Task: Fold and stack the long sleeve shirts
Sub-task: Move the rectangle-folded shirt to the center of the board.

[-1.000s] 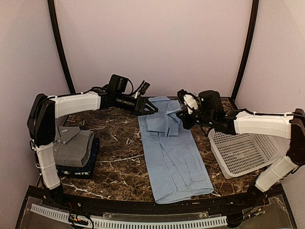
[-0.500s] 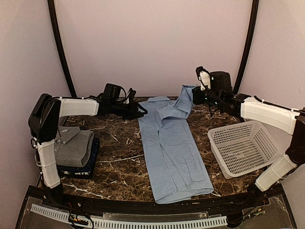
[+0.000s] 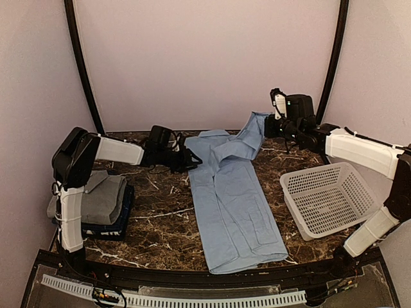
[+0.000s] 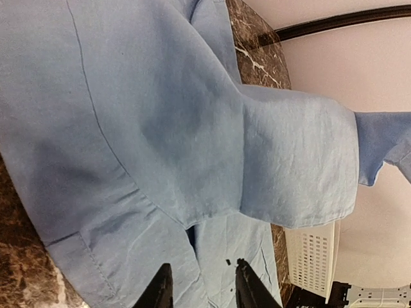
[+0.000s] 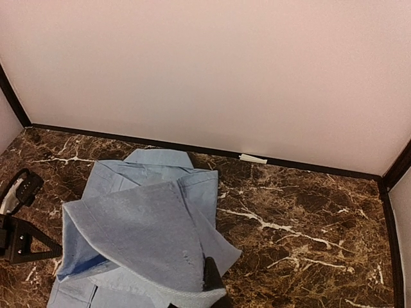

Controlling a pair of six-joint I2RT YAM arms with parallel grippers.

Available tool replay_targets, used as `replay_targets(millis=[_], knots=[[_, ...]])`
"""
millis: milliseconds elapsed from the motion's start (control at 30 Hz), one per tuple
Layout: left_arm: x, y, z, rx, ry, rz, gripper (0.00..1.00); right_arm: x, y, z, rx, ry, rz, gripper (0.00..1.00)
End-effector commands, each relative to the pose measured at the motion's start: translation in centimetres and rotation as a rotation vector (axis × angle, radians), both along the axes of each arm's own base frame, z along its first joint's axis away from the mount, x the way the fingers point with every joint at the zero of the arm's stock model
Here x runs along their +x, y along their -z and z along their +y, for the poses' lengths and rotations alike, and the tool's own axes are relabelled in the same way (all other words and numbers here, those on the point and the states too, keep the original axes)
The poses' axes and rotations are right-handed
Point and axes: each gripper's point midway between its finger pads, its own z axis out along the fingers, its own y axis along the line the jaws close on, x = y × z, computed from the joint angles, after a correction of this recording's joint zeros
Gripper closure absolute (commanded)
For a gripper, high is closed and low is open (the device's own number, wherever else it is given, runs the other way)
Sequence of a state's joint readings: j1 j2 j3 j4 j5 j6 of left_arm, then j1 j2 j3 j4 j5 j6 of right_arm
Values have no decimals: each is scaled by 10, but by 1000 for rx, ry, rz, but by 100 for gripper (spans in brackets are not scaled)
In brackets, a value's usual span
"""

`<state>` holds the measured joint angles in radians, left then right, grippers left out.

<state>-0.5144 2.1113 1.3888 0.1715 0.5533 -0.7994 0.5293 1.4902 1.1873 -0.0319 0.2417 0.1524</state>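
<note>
The light blue shirt [image 3: 231,205] lies lengthwise on the marble table, collar at the back. My right gripper [image 3: 268,125] is shut on its sleeve [image 3: 253,138] and holds it raised above the back right of the shirt. In the right wrist view the sleeve [image 5: 141,224] drapes from one dark finger [image 5: 212,282]. My left gripper [image 3: 191,160] sits low at the shirt's left shoulder. Its two fingertips [image 4: 160,289] stand apart over the blue cloth [image 4: 160,128], with nothing pinched. The folded grey shirt [image 3: 103,197] rests on the dark navy one [image 3: 125,215] at the left.
A white lattice basket [image 3: 327,202] stands at the right, close to the shirt's right edge; it also shows in the left wrist view [image 4: 311,256]. Walls close the back and sides. Bare marble [image 3: 160,218] lies between the stack and the blue shirt.
My right gripper has lifted the sleeve up and back to the right, off the shirt's chest. My left gripper has drawn back to the left and dropped low beside the shoulder, its jaws narrowing.
</note>
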Motion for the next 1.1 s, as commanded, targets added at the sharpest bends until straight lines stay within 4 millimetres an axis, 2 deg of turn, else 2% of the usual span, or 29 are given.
replay_targets(millis=[0,133,333,467,633,767,833,967,1067], knots=[[-26,5,-22,-56,13,30,68,-1,-3,7,42,-33,-2,100],[-49,24,-29,-33,30,80,68,-6,-5,12,60,-71,-2,100],[-73,60,-12,42,24,174,68,-12,-12,21,96,-123,-1,100],[-76,78,12,146,19,202,68,-20,-25,31,123,-170,-33,100],[-73,96,60,258,-3,238,70,-35,-39,38,156,-228,-64,100],[-72,94,85,299,2,244,70,-38,-45,32,174,-210,-90,100],[-70,87,87,308,20,228,70,-33,-44,28,177,-181,-92,100],[-59,65,78,286,67,172,70,-20,-39,25,205,-151,-76,100],[-51,47,70,260,87,139,71,-16,-47,22,244,-134,-94,100]])
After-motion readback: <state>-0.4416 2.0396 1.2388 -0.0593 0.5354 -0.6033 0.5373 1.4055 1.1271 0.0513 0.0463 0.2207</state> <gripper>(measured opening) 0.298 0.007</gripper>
